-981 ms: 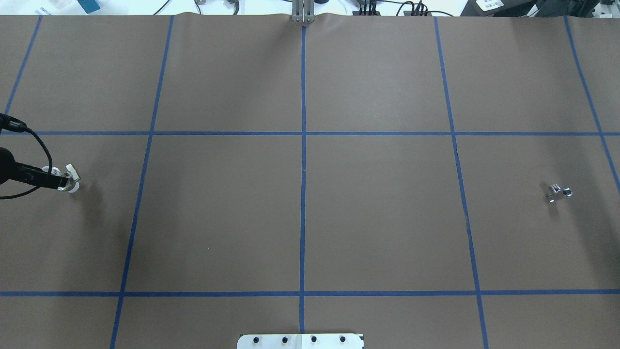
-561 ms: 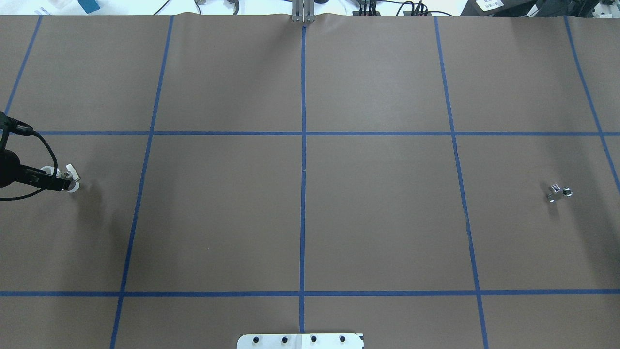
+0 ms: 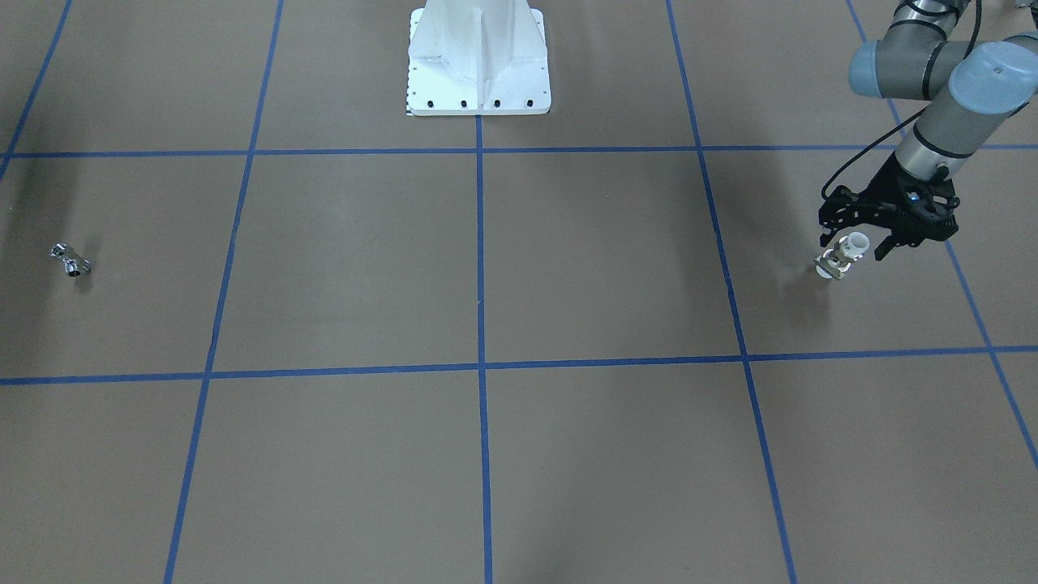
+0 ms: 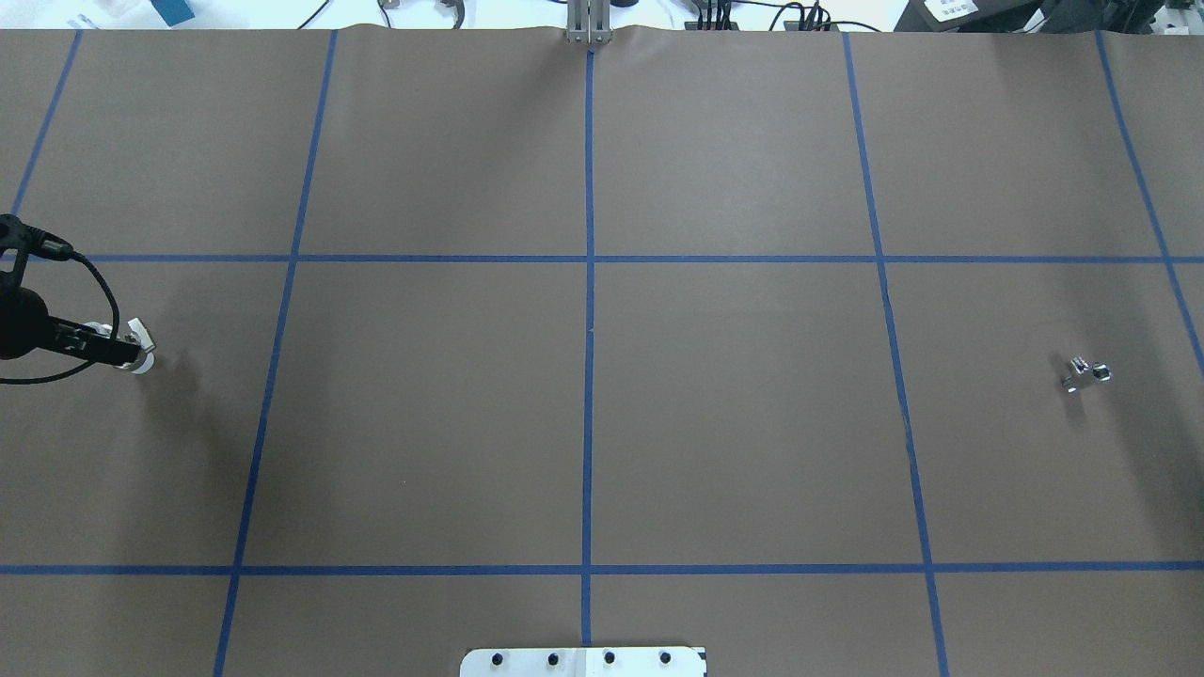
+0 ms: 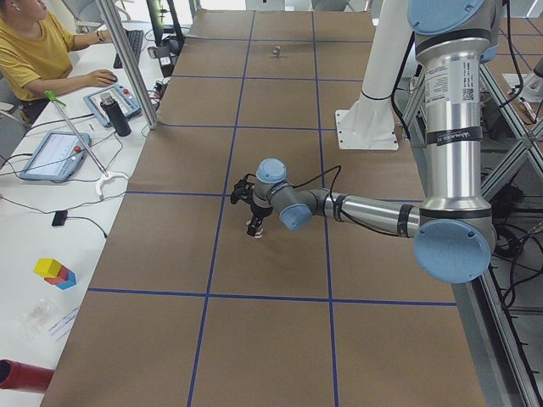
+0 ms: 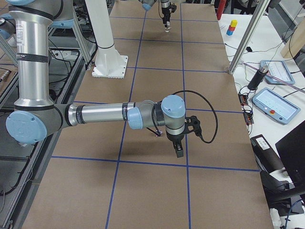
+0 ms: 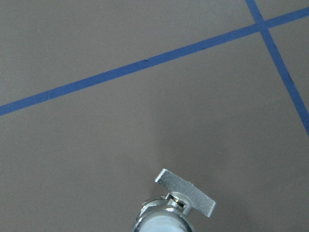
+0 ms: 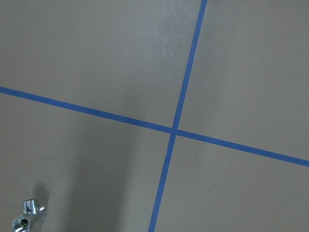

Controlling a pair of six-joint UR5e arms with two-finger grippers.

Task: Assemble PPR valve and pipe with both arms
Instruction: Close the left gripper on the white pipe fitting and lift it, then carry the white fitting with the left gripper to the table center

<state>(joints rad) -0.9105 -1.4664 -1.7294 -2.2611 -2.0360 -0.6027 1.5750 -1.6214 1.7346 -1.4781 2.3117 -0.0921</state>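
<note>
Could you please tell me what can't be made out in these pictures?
- Right gripper: seen only in the right side view, from the side; open or shut is unclear.
- Left gripper: its grip on the valve is too small in the front view, covered by the gripper overhead.
- Pipe: cut off by the right wrist view's bottom edge.

The table [image 4: 734,423] is viewed downward from behind the pedestal [image 4: 583,661] overhead, and steeply from the opposite side in front. Both ends are covered lengthwise by side views. Close wrist views are aimed downward; the PPR valve [image 7: 169,212] is shared with the overhead's left edge.
</note>
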